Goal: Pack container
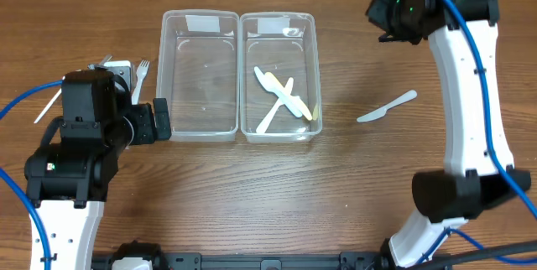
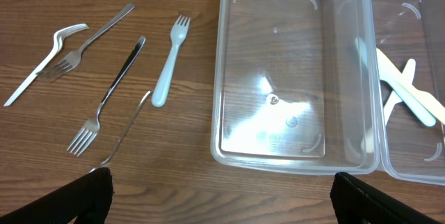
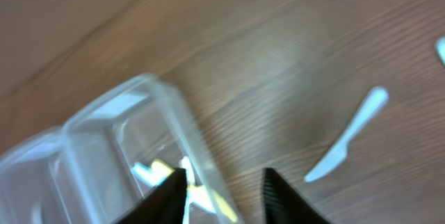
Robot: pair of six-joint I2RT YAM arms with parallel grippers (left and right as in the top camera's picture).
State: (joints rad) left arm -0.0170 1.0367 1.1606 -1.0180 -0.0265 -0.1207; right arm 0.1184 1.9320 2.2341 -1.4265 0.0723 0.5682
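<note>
Two clear plastic containers stand side by side. The left container (image 1: 198, 73) (image 2: 292, 71) is empty. The right container (image 1: 278, 73) (image 2: 410, 140) holds several white and yellowish plastic knives (image 1: 281, 98) (image 2: 407, 88). A light blue plastic knife (image 1: 386, 107) (image 3: 345, 137) lies on the table right of the containers. My left gripper (image 1: 161, 121) (image 2: 221, 196) is wide open and empty at the left container's near left corner. My right gripper (image 1: 388, 20) (image 3: 224, 193) is open and empty, raised above the table to the right of the right container; its view is blurred.
Left of the containers lie a light blue plastic fork (image 2: 170, 60) (image 1: 141, 75), several metal forks (image 2: 104, 92) and a white plastic utensil (image 2: 42, 64) (image 1: 46, 106). The wooden table (image 1: 352, 186) carries everything.
</note>
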